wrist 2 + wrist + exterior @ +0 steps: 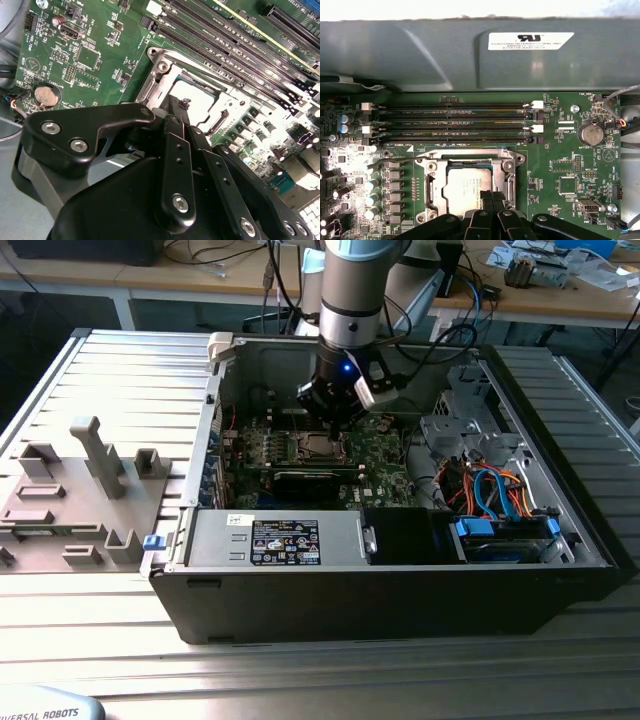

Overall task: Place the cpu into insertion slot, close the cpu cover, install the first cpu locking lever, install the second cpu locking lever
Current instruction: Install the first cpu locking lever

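The cpu (pixel 467 186) lies silver side up in the insertion slot (pixel 470 161) on the green motherboard (pixel 555 165). The silvery cpu cover (pixel 436 187) frames the chip and looks flat over it. A thin wire locking lever (pixel 395 161) runs along one side of the socket. My gripper (pixel 490 194) hovers at the chip's edge, its black fingers (pixel 481 215) pressed together with nothing visible between them. In the second wrist view the gripper (pixel 179 106) points at the cpu (pixel 200 100) beside the cover (pixel 159 75). In the exterior view the gripper (pixel 333 412) hangs just above the socket (pixel 320 448).
Memory slots (pixel 452 122) and the grey case wall (pixel 470 55) lie beyond the socket. A coin battery (pixel 590 134) sits to one side. A black expansion card (pixel 315 478), power supply (pixel 280 538) and drive cables (pixel 490 490) crowd the case. Grey fixtures (pixel 90 455) stand at the exterior view's left.
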Action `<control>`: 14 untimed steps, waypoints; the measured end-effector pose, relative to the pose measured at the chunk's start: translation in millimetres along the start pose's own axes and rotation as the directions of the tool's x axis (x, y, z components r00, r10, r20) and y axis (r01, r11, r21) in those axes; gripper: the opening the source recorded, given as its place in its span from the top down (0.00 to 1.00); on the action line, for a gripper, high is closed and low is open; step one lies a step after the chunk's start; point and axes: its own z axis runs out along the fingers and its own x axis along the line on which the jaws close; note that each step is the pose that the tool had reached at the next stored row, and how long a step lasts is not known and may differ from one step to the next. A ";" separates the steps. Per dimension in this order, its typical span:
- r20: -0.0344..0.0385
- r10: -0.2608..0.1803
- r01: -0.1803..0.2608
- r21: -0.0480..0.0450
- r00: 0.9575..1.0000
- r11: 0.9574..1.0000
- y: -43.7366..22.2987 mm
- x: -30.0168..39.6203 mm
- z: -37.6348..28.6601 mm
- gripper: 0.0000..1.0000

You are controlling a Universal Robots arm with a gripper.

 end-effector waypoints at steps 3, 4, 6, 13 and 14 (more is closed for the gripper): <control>0.000 0.000 0.000 0.000 1.000 1.000 0.0 0.9 0.0 0.89; 0.000 0.000 0.000 0.000 1.000 1.000 0.0 1.1 0.0 0.89; 0.000 0.000 0.000 0.000 1.000 1.000 -0.1 1.6 0.0 0.89; 0.000 0.000 0.000 0.000 1.000 1.000 -0.1 3.2 0.0 0.89; 0.000 0.000 0.000 0.000 1.000 1.000 -0.1 3.6 0.0 0.89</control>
